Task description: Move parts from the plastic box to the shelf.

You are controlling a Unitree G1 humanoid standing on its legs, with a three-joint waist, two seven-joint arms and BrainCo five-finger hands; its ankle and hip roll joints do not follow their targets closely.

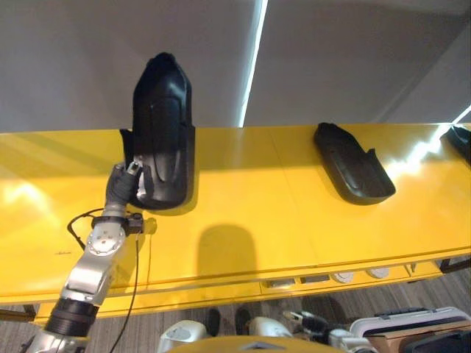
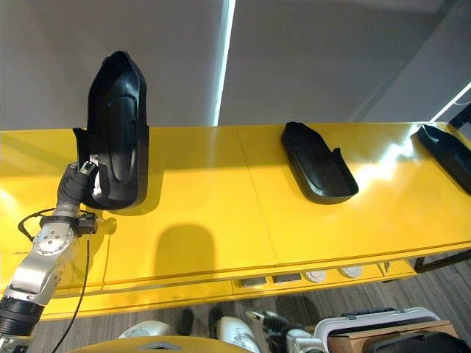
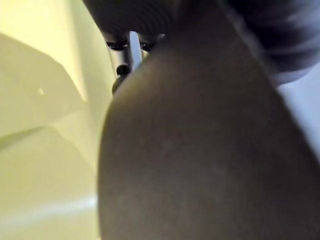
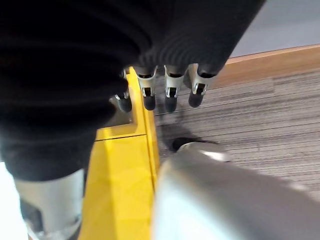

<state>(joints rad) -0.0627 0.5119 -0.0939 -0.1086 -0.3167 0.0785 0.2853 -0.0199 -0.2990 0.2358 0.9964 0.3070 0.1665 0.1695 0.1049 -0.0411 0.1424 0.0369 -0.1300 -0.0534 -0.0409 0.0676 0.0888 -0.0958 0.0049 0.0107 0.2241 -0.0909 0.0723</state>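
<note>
While gripping part (image 1: pixel 163 132), left robot hand (image 1: pixel 122 184) raised.

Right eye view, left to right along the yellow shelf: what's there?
Left hand gripping the upright black part → black part lying flat → third black part at the right edge, the last two on the yellow shelf.

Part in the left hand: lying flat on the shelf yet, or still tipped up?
Tipped up. The black part is held up above the yellow shelf, its top rising past the back edge; the left hand grips its lower edge.
</note>
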